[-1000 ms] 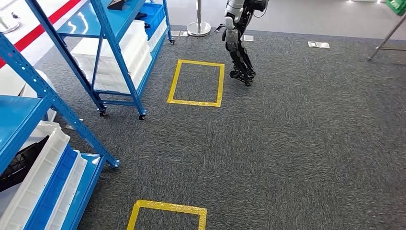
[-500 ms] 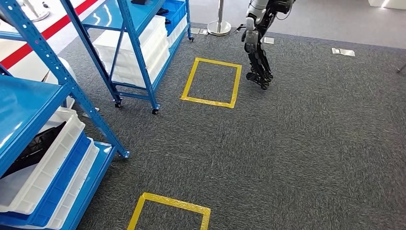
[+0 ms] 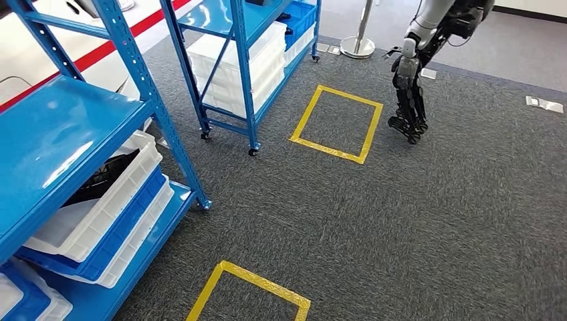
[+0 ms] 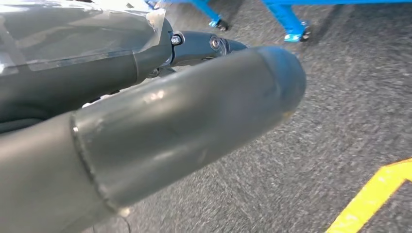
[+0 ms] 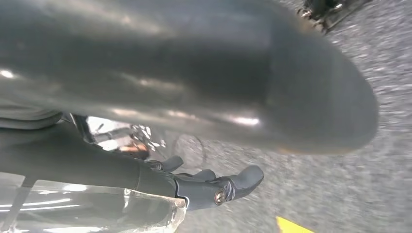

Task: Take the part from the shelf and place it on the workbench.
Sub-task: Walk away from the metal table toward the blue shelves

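Black part (image 3: 100,180) lies in a white bin (image 3: 93,214) on the near blue shelf (image 3: 60,134) — judged rigid, ribbed, fairly light; grasp an exposed edge. Left hand (image 4: 145,136) and right hand (image 5: 194,87): open, nothing shows in either.

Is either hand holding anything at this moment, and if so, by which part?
Nothing shows in the left hand or the right hand; their thumbs hide part of each.
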You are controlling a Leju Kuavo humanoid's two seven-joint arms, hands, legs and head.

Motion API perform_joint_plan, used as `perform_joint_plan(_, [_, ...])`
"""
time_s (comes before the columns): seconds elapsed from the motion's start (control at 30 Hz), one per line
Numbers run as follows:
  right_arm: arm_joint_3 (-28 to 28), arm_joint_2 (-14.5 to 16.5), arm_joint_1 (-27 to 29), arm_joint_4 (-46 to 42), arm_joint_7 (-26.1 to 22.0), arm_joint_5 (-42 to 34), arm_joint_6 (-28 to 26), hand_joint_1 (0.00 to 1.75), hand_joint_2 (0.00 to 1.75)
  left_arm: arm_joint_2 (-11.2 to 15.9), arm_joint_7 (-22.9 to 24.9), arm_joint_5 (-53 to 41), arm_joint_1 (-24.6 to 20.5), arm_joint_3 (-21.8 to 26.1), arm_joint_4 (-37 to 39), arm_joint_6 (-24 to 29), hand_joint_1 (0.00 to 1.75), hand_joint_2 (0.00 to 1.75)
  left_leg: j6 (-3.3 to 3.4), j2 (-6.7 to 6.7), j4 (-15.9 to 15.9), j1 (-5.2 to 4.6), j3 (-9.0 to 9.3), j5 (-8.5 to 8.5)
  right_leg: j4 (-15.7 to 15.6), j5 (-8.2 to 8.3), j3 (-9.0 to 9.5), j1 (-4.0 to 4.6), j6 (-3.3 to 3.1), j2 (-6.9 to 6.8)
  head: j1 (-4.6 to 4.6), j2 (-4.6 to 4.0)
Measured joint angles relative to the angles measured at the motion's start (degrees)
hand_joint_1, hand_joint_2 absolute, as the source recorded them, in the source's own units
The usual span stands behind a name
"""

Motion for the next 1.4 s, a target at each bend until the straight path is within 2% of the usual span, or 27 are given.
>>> perform_joint_plan(0.03, [0.0, 0.0, -0.1, 0.0, 0.0, 0.0, 0.1, 0.0, 0.0, 0.0, 0.0, 0.0, 0.0, 0.0, 0.0, 0.1, 0.0, 0.0, -0.36, -0.4, 0.0, -0.02, -0.13, -0.01, -0.6, 0.19, 0.15, 0.11, -0.42, 0.11, 0.01, 0.0])
perform_joint_plan(0.1, [0.0, 0.0, -0.2, 0.0, 0.0, 0.1, 0.1, 0.0, 0.0, 0.0, 0.0, 0.0, 0.2, 0.1, 0.0, 0.1, 0.0, 0.0, -1.0, -0.88, 0.0, 0.22, -0.42, 0.03, -0.8, 0.51, 0.41, 0.18, -1.39, -0.82, -0.05, 0.0])
perform_joint_plan(0.17, [0.0, 0.1, -0.2, 0.0, 0.0, 0.1, 0.2, 0.0, 0.0, 0.0, 0.0, 0.0, 0.3, 0.2, 0.0, 0.1, 0.0, 0.0, -1.5, 1.03, 2.1, 0.32, -1.51, -1.34, -1.0, 0.85, 0.65, -0.01, -2.06, -1.83, -0.26, 0.0])
perform_joint_plan(0.23, [0.0, 0.1, -0.1, 0.0, 0.0, 0.1, 0.2, 0.0, 0.0, 0.0, 0.0, 0.0, 0.1, 0.2, 0.0, 0.1, 0.0, 0.0, -1.92, 3.89, 8.0, 0.36, -4.33, -4.8, -1.2, 0.88, 0.66, 0.16, -2.58, -3.01, -0.66, 0.0])
perform_joint_plan(0.3, [0.0, 0.0, 0.1, 0.0, 0.0, 0.1, 0.2, 0.0, 0.0, 0.0, 0.0, -0.2, 0.1, 0.2, 0.0, 0.1, 0.0, 0.0, -2.24, 4.95, 14.3, 0.51, -7.38, -7.41, -1.1, 0.74, 0.64, 0.41, -2.97, -4.44, -0.84, 0.0])
perform_joint_plan(0.33, [0.0, 0.0, 0.2, 0.0, 0.1, 0.1, 0.2, 0.0, 0.0, 0.0, 0.0, -0.2, 0.1, 0.2, 0.0, 0.1, 0.0, 0.0, -2.29, 5.2, 15.3, 0.55, -7.86, -7.35, -1.1, 0.67, 0.65, 0.47, -3.04, -5.1, -0.85, 0.0])
perform_joint_plan(0.37, [0.0, 0.0, 0.1, 0.0, 0.1, 0.1, 0.2, 0.0, 0.0, 0.0, 0.0, -0.3, 0.2, 0.2, 0.0, 0.1, 0.0, 0.0, -2.28, 5.47, 14.2, 0.57, -7.3, -6.3, -1.1, 0.61, 0.69, 0.5, -3.1, -5.68, -0.86, 0.0])
perform_joint_plan(0.4, [0.0, 0.0, 0.1, 0.0, 0.1, 0.1, 0.2, 0.0, 0.0, 0.0, 0.0, -0.4, 0.2, 0.2, 0.0, 0.1, 0.0, 0.0, -2.18, 5.96, 11.3, 0.58, -5.74, -4.56, -1.1, 0.52, 0.8, 0.5, -3.09, -6.21, -0.86, 0.0])
perform_joint_plan(0.47, [0.0, 0.0, 0.1, 0.0, 0.1, 0.1, 0.2, 0.0, 0.0, 0.0, 0.0, -0.7, 0.1, 0.2, 0.0, 0.1, 0.0, 0.0, -1.78, 8.29, 4.1, 0.37, -1.87, -1.64, -1.1, 0.22, 1.06, 0.79, -2.81, -7.14, -0.88, 0.0])
perform_joint_plan(0.53, [0.0, 0.0, 0.0, 0.0, 0.1, 0.2, 0.2, 0.0, 0.0, 0.1, 0.0, -0.9, -0.1, 0.2, 0.0, 0.1, 0.0, 0.0, -1.3, 9.53, 0.7, -0.01, -0.17, -0.89, -1.1, -0.1, 1.35, 1.19, -2.33, -8.03, -0.78, 0.0])
perform_joint_plan(0.6, [0.0, 0.1, -0.1, 0.0, 0.2, 0.2, 0.2, 0.0, 0.0, 0.1, 0.0, -1.2, 0.0, 0.1, 0.0, 0.1, 0.0, 0.0, -0.68, 8.33, 0.3, -0.13, -0.18, -0.78, -1.2, -0.33, 1.54, 1.36, -1.84, -8.95, -0.69, 0.0])
perform_joint_plan(0.67, [-0.1, 0.1, -0.3, 0.0, 0.3, 0.2, 0.2, 0.0, 0.0, 0.1, 0.0, -1.3, 0.0, 0.1, 0.0, 0.0, 0.0, 0.0, 0.17, 7.21, -0.3, 0.04, 0.12, -0.35, 0.5, -1.45, 1.02, 1.22, -1.55, -7.61, -0.62, 0.0])
perform_joint_plan(0.7, [-0.2, 0.2, -0.2, 0.0, 0.3, 0.2, 0.2, 0.0, 0.0, 0.1, -0.1, -1.5, -0.1, 0.1, 0.0, 0.0, 0.0, 0.0, 0.58, 6.67, -0.6, 0.21, 0.27, -0.11, 2.9, -2.72, -0.03, 1.11, -1.62, -6.2, -0.54, 0.0])
perform_joint_plan(0.77, [-0.5, 0.2, 0.0, 0.0, 0.3, 0.1, 0.2, 0.0, 0.0, 0.2, -0.2, -1.8, -0.1, 0.1, 0.0, -0.3, 0.0, 0.0, 0.98, 5.4, -0.6, 0.21, 0.24, 0.03, 10.4, -5.91, -3.56, 0.85, -1.96, -3.67, -0.39, 0.0])
perform_joint_plan(0.83, [-0.7, 0.2, 0.2, 0.0, 0.4, 0.0, 0.2, 0.0, 0.0, 0.2, -0.2, -1.9, -0.1, 0.1, 0.0, -0.6, 0.0, 0.0, 1.01, 3.86, -0.6, 0.18, 0.22, 0.03, 15.3, -7.17, -6.26, 0.75, -1.62, -3.06, -0.33, 0.0])
perform_joint_plan(0.87, [-0.8, 0.2, 0.2, 0.0, 0.4, 0.0, 0.2, 0.0, 0.0, 0.2, -0.2, -2.0, 0.0, 0.1, 0.0, -0.7, 0.0, 0.0, 0.98, 3.1, -0.5, 0.18, 0.25, 0.04, 14.7, -6.38, -6.16, 0.71, -1.15, -2.92, -0.3, 0.0])
perform_joint_plan(0.9, [-0.9, 0.2, 0.2, 0.0, 0.5, -0.1, 0.2, 0.0, 0.0, 0.2, -0.2, -2.1, 0.0, 0.0, 0.0, -0.8, 0.0, 0.0, 0.94, 2.36, -0.5, 0.2, 0.31, 0.03, 11.8, -4.79, -5.0, 0.61, -0.61, -2.67, -0.3, 0.0])
perform_joint_plan(0.97, [-1.1, 0.1, 0.1, 0.0, 0.5, -0.2, 0.1, 0.0, 0.0, 0.2, -0.3, -2.4, 0.0, 0.0, 0.0, -1.0, 0.0, 0.0, 0.54, 1.0, -0.2, 0.13, 0.31, -0.08, 3.6, -1.22, -1.6, 0.26, 0.13, -0.81, -0.21, 0.0])
perform_joint_plan(1.03, [-1.3, 0.1, 0.0, 0.0, 0.6, -0.3, 0.1, 0.0, 0.0, 0.3, -0.3, -2.5, 0.1, -0.1, 0.0, -1.1, 0.0, 0.0, -0.14, 0.06, 0.0, 0.0, 0.14, -0.18, -0.5, 0.39, -0.05, 0.2, -0.29, 0.5, -0.16, 0.0])
perform_joint_plan(1.1, [-1.4, 0.2, 0.0, 0.0, 0.8, -0.4, 0.0, 0.0, 0.0, 0.5, -0.4, -2.7, 0.2, -0.1, 0.0, -1.1, 0.0, 0.0, -0.86, -0.62, -0.1, 0.09, -0.11, -0.01, -0.7, 0.68, 0.11, 0.37, -1.31, -0.19, -0.14, 0.0])
perform_joint_plan(1.13, [-1.4, 0.2, -0.1, 0.0, 0.9, -0.4, -0.1, 0.0, 0.0, 0.5, -0.4, -2.7, 0.2, -0.1, 0.0, -1.1, 0.0, 0.0, -1.14, -0.3, 0.1, 0.19, -0.32, -0.13, -0.8, 0.85, 0.26, 0.3, -1.76, -0.64, -0.14, 0.0])
perform_joint_plan(1.2, [-1.5, 0.4, -0.1, 0.0, 1.1, -0.4, -0.1, 0.0, 0.0, 0.6, -0.5, -2.8, 0.2, -0.1, 0.0, -1.1, 0.0, 0.0, -1.62, 2.02, 2.9, 0.28, -1.71, -2.02, -1.0, 1.1, 0.4, 0.07, -2.67, -1.78, -0.45, 0.0])
perform_joint_plan(1.23, [-1.6, 0.4, 0.0, 0.0, 1.1, -0.4, -0.2, 0.0, 0.0, 0.6, -0.5, -2.8, 0.1, -0.2, 0.0, -1.1, 0.0, 0.0, -1.86, 3.56, 6.2, 0.32, -3.23, -3.89, -1.1, 1.09, 0.41, 0.18, -3.0, -2.44, -0.61, 0.0])
perform_joint_plan(1.3, [-1.7, 0.4, 0.1, 0.0, 1.1, -0.4, -0.2, 0.0, 0.0, 0.6, -0.5, -2.9, 0.1, -0.2, 0.0, -1.1, 0.0, 0.0, -2.3, 4.98, 13.7, 0.45, -6.91, -7.29, -1.0, 0.98, 0.33, 0.43, -3.38, -3.84, -0.77, 0.0])
perform_joint_plan(1.33, [-1.7, 0.4, 0.2, 0.0, 1.1, -0.4, -0.2, 0.0, 0.0, 0.6, -0.5, -2.9, 0.1, -0.2, 0.0, -1.2, 0.0, 0.0, -2.41, 5.21, 16.0, 0.52, -8.06, -7.89, -1.0, 0.93, 0.3, 0.52, -3.45, -4.53, -0.76, 0.0])
perform_joint_plan(1.37, [-1.7, 0.4, 0.2, 0.0, 1.1, -0.4, -0.2, 0.0, 0.0, 0.6, -0.6, -2.9, 0.2, -0.2, 0.0, -1.2, 0.0, 0.0, -2.44, 5.38, 16.1, 0.57, -8.1, -7.36, -1.0, 0.89, 0.31, 0.58, -3.49, -5.13, -0.78, 0.0])
perform_joint_plan(1.4, [-1.7, 0.4, 0.1, 0.0, 1.1, -0.4, -0.3, 0.0, 0.0, 0.6, -0.6, -2.9, 0.2, -0.2, 0.0, -1.2, 0.0, 0.0, -2.37, 5.63, 13.9, 0.58, -6.93, -5.9, -1.0, 0.84, 0.37, 0.61, -3.51, -5.7, -0.78, 0.0])
